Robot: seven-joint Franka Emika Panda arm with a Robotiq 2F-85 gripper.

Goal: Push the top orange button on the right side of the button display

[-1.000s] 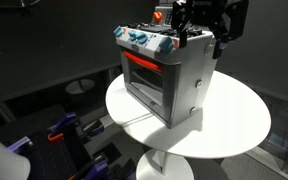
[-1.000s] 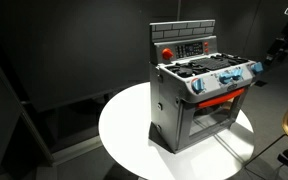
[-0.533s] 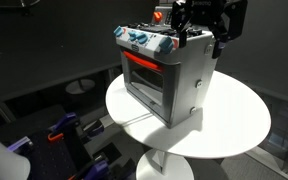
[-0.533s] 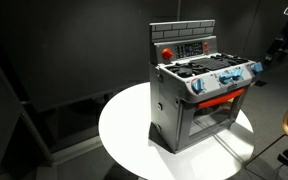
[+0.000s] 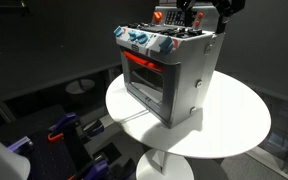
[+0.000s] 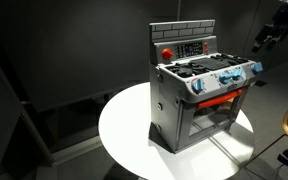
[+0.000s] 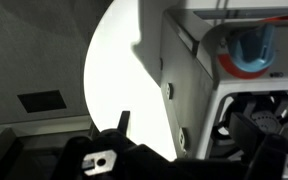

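Note:
A grey toy stove (image 5: 169, 75) stands on a round white table (image 5: 234, 125). Its button display (image 6: 189, 47), a grey panel with a red knob and small buttons, stands upright at the back of the stove top. In an exterior view my gripper (image 5: 202, 12) hangs at the top edge, above the stove's back corner, with most of the display (image 5: 161, 16) showing beside it. In an exterior view the gripper (image 6: 265, 41) is well off to the right of the display and clear of the stove. The gripper looks open and empty. The wrist view shows the dark fingers (image 7: 182, 135) over the stove's side wall (image 7: 184, 80).
A row of round blue-and-white knobs (image 6: 224, 79) runs along the stove front, above the orange-trimmed oven door (image 5: 144, 72). One blue knob shows in the wrist view (image 7: 252, 48). Dark curtains surround the table (image 6: 124, 125). Equipment lies on the floor (image 5: 69, 135).
The gripper has risen and pulled away from the stove's back corner; in an exterior view it is now mostly cut off by the top edge. The stove has not moved.

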